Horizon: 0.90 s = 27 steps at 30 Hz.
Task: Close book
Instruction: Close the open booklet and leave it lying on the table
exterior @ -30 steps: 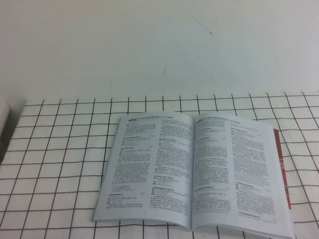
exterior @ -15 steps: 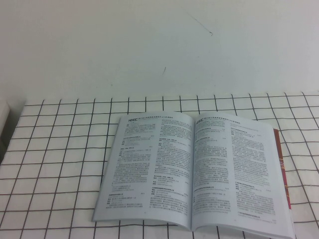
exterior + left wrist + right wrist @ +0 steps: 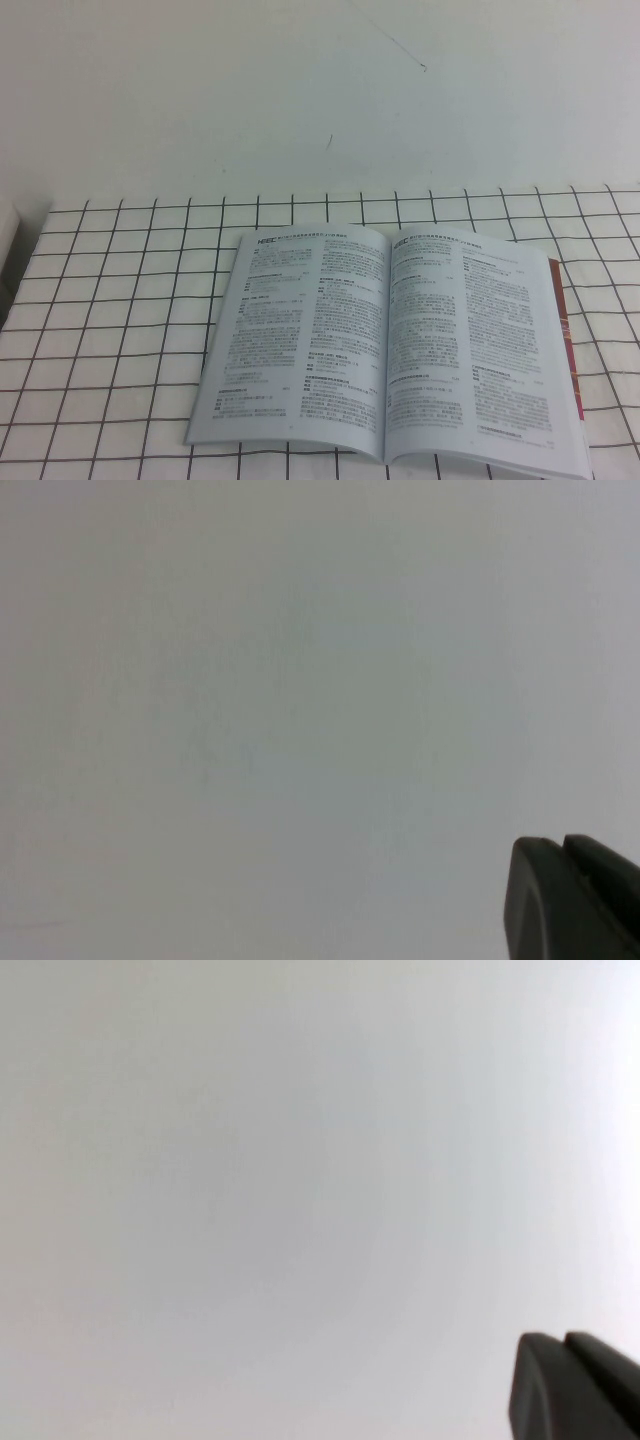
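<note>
Book (image 3: 388, 345) lies open flat, centre-right on the checked counter (image 3: 110, 300); we judge it light, thin & floppy, best taken by an outer page edge w/ cover & folded over the spine. Left gripper (image 3: 575, 905) & right gripper (image 3: 575, 1390) are outside the high view, facing blank white; spread or pressed together, we can't tell.

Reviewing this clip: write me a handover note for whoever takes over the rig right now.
Left claw: not in the high view. Only a dark corner of it shows in its wrist view, against a blank pale surface. State cannot be told.
Right claw: the same in its own wrist view, also absent from the high view.
Book: lies open, pages up, on the checked cloth. Its red cover edge shows on the robot's right.
Done: nothing.
Left: bring an arm in, fold one half over, close it.
</note>
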Available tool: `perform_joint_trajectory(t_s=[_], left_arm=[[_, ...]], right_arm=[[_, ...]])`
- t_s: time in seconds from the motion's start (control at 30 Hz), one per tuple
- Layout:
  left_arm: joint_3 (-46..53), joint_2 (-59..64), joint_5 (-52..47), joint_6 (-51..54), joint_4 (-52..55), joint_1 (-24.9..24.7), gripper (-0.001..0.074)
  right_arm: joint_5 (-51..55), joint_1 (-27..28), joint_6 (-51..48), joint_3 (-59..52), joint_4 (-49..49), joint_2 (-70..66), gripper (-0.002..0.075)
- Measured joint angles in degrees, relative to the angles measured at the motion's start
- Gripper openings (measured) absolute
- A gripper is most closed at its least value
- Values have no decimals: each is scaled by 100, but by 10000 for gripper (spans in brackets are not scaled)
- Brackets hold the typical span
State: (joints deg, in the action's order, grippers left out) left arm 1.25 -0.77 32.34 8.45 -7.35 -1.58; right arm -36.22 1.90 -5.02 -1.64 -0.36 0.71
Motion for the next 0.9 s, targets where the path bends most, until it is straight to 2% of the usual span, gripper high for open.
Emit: perform_joint_trajectory(t_s=[0.07,0.2,0.3,0.43,0.57,0.73,0.83,0.9], left_arm=[[0,0,27,-66,0,0,-4],[0,0,181,-926,82,0,-4],[-338,0,-469,-1513,541,0,-4],[-1222,0,-1725,-1776,1127,0,-4],[-2109,110,-2641,-1834,1312,0,-4],[-2746,732,-3347,-1843,1453,0,-4],[-3087,1311,-4345,-1821,1472,0,-4],[-3319,1810,-5164,-1817,1462,0,-4]], right_arm=[[-223,0,-10,0,136,0,-3],[-315,0,-10,0,333,0,-3],[-91,0,-32,99,346,0,-3],[1376,0,-120,966,356,0,-3],[3307,0,-154,2128,356,-204,-3],[5159,0,-166,3100,545,-1222,-3],[6162,0,-426,3639,859,-2103,-3],[6710,0,-987,3909,1243,-2724,-3]])
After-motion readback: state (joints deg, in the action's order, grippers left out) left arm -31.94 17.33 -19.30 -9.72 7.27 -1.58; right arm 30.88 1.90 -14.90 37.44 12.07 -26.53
